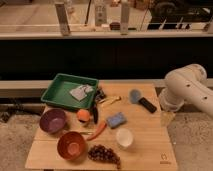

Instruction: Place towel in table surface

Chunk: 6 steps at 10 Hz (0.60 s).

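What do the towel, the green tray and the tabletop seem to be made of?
The towel looks like soft cloth: grey-white, wrinkled. The tray under it is probably plastic: even green, smooth raised rim. The table surface seems wood or laminate: light brown, matte. The gripper hangs open beside the table's right edge, holding nothing.

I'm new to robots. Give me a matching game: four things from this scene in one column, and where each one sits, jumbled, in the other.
Things:
1. towel
2. gripper
3. grapes
4. blue sponge

Places:
A. near the front edge of the table
B. in the green tray
C. beside the table's right edge, below the arm, open and holding nothing
D. mid-table, right of the orange fruit

Pairs: 1-B, 2-C, 3-A, 4-D
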Motion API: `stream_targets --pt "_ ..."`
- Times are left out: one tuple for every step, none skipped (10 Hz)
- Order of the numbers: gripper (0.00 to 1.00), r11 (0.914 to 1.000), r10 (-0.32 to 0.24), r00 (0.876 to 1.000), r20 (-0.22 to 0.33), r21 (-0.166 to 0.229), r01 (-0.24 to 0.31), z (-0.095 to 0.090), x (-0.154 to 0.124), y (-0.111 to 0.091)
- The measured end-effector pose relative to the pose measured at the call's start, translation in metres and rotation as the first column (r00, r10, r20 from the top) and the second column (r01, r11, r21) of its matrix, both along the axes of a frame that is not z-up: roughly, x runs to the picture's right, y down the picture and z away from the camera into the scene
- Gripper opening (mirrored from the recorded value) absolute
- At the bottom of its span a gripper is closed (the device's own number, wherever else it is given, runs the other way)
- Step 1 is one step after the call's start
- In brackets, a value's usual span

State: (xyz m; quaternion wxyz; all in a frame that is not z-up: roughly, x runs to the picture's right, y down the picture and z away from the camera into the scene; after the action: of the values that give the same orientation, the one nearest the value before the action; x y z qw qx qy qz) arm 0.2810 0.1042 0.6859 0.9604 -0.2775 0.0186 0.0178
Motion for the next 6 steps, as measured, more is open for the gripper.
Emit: stream_targets --pt "0.8 0.9998 -0.022 1.0 0.016 0.003 0.022 0.003 -0.011 -0.002" --pt "0.8 0.9993 -0.037 0.999 0.024 0.007 0.037 0.005 -0.02 -0.004" --pt "0.8 0.998 -0.063 0.997 0.043 0.011 0.062 0.009 -0.043 -0.008" --pt "0.8 0.9968 -0.08 0.995 0.054 0.013 0.079 0.011 -0.055 -0.009" --pt "0.8 0.9959 -0.09 0.994 0.061 0.015 0.089 0.013 -0.063 -0.011" --pt "0.8 0.9946 -0.103 0.992 0.071 0.02 0.102 0.02 -0.069 -0.018"
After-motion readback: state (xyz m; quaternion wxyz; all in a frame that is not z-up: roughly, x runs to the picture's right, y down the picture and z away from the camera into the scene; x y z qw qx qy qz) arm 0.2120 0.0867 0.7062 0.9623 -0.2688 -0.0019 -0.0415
